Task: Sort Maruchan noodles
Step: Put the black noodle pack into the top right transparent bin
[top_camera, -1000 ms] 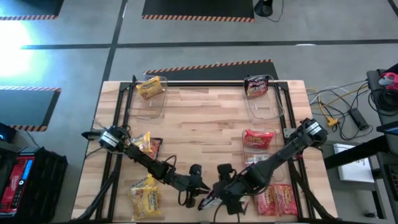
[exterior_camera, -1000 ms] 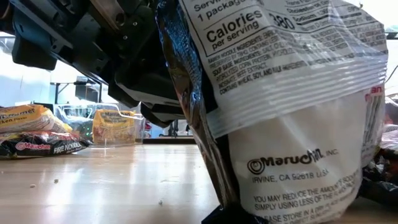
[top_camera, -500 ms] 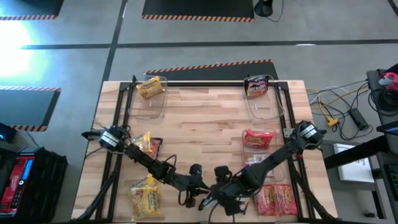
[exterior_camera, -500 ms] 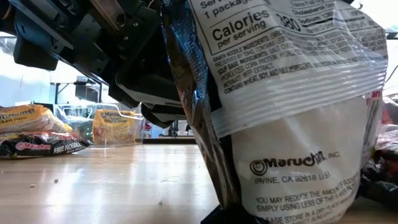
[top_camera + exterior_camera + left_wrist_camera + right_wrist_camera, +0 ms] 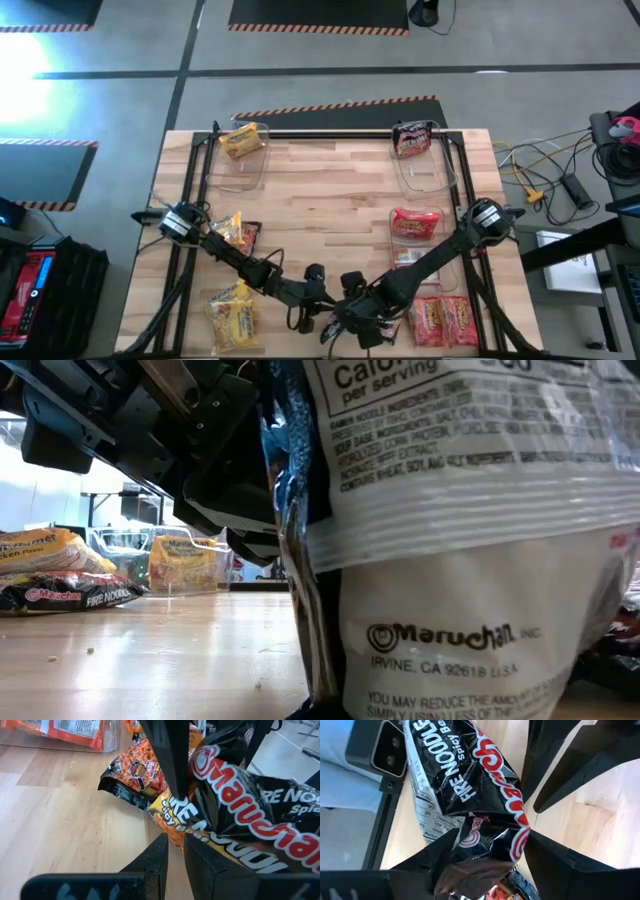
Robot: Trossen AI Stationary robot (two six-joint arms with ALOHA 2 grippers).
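Note:
A dark Maruchan noodles packet (image 5: 470,795) stands on edge near the middle of the table's near edge, its white printed back (image 5: 460,560) filling the low view. My left gripper (image 5: 176,847) is nearly shut beside it, reaching in from the table's left. My right gripper (image 5: 492,837) is open and slants down over the packet, one finger on either side of its crumpled end. I cannot tell whether those fingers touch it. In the high view both grippers (image 5: 325,298) (image 5: 352,318) crowd together there and hide most of the packet. My left gripper has only bare table showing between its two fingers. It comes nearly level from the table's left, slanting a little downward. The packet (image 5: 250,815) stands upright beyond the fingers, crumpled at one end.
Clear bins hold a yellow packet (image 5: 242,140) at the far left, a dark one (image 5: 412,138) at the far right and a red one (image 5: 415,222) at mid right. Loose yellow packets (image 5: 232,315) lie near left and red ones (image 5: 445,320) near right. Another dark packet (image 5: 132,772) lies close by.
My right gripper has come down and toward the table's left, onto the dark packet, staying open. The packet has shifted a little toward the near edge in the low view. My left gripper has kept still.

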